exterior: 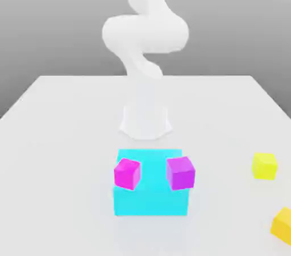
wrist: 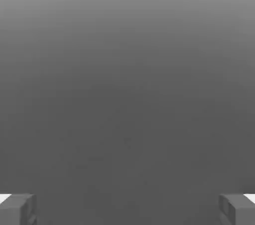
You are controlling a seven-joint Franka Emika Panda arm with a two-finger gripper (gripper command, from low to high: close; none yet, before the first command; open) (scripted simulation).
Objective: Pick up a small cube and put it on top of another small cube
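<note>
A simulated scene: plain white tabletop [exterior: 68,192], grey backdrop, 1 white robot arm [exterior: 145,33].

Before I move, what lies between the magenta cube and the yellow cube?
In the exterior view, the purple cube lies between the magenta cube and the yellow cube.

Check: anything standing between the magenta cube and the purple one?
Nothing visible stands between the magenta cube and the purple cube; the cyan block shows its flat top in the gap.
</note>
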